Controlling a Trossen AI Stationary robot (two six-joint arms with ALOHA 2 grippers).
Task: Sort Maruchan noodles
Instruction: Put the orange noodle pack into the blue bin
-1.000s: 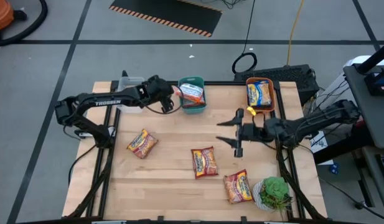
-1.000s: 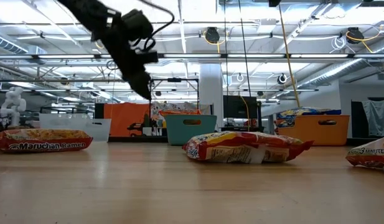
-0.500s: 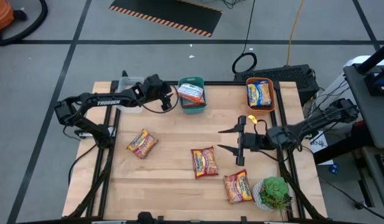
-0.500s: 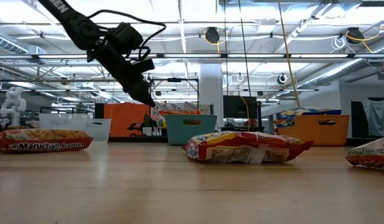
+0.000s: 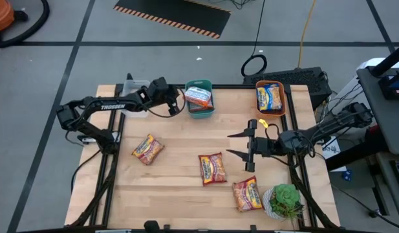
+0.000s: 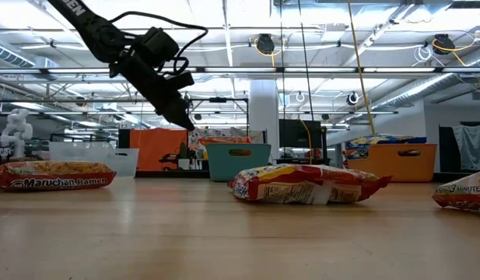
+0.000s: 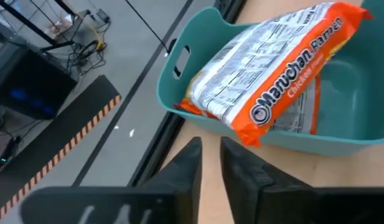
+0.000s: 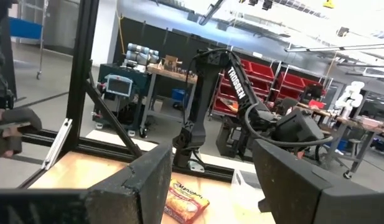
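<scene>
Left gripper jaws nearly closed, empty, beside teal plastic bin holding glossy orange packet. Right gripper jaws wide, empty.

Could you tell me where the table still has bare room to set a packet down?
Free: the near-left corner below the left packet, and the board between teal bin and middle packet. Crowded: the near-right corner, with a packet beside the plant.

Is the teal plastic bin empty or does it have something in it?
Not empty: an orange Maruchan ramen packet lies tilted in the teal plastic bin, one end over the rim.
</scene>
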